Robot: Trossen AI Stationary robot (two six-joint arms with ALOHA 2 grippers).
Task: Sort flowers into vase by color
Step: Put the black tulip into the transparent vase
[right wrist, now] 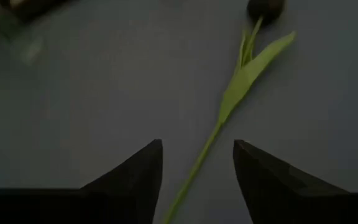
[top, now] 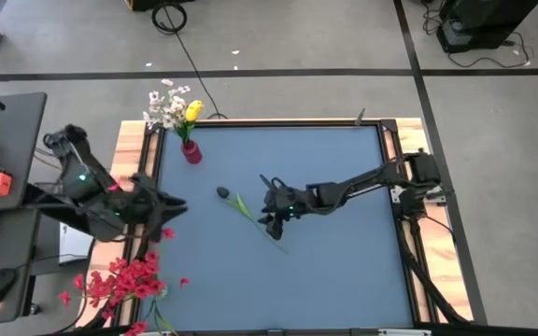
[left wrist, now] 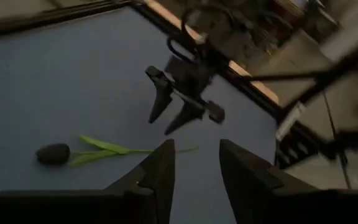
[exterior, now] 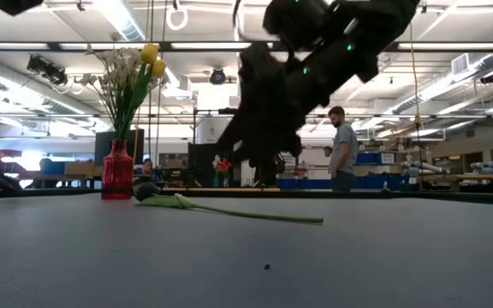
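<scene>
Right gripper (top: 274, 222) fingers apart, above stem of dark-bud flower (top: 244, 210) lying mid-table; left gripper (top: 168, 207) apart near left edge; vase (top: 191, 151) with white and yellow blooms at far-left corner; red sprays (top: 120, 280) near-left edge

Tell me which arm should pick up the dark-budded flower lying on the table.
Right. The right gripper hangs open directly over the stem of the dark-budded flower, which runs between its fingers in the right wrist view. The left gripper is moving farther off, near the table's left edge.

Vase (exterior: 117, 174) glossy red; table (top: 344, 271) matt blue, wood-framed.
</scene>
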